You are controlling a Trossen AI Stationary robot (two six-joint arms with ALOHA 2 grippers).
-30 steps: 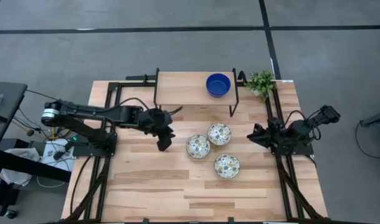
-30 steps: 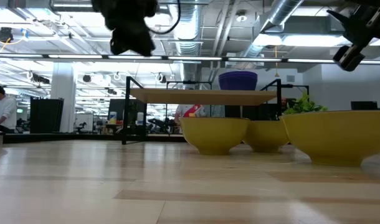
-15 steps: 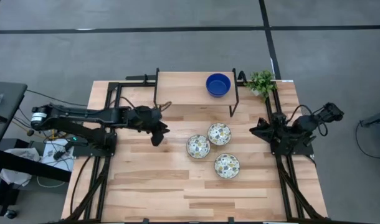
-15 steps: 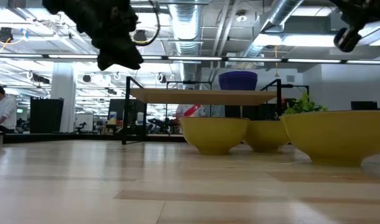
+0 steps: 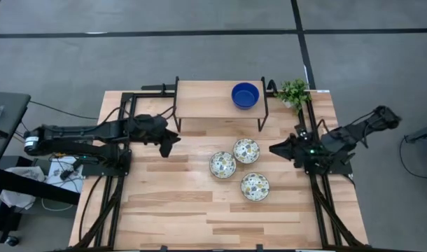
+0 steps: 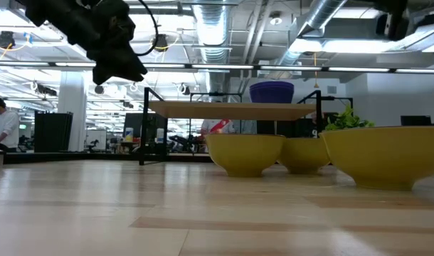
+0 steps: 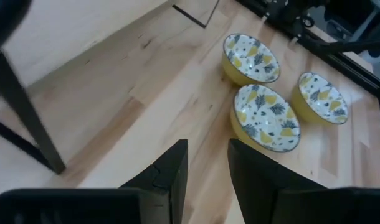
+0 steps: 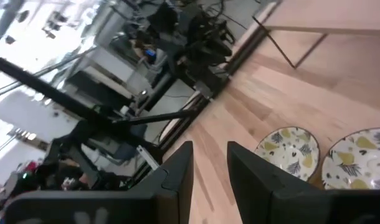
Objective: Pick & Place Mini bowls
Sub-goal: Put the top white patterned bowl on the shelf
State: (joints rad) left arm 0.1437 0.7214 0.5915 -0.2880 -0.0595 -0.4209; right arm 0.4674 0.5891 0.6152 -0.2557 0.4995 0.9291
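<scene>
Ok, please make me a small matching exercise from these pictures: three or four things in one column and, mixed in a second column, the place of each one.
Things:
1. blue bowl
2. three patterned bowls
3. green plant
4. left gripper

Places:
a. in a cluster on the table top, right of the middle
b. on the raised wooden shelf at the far side
c. in the air off the shelf's left front leg, holding nothing
d. at the table's far right corner, beside the shelf

Pairs: 1-b, 2-a, 3-d, 4-c
</scene>
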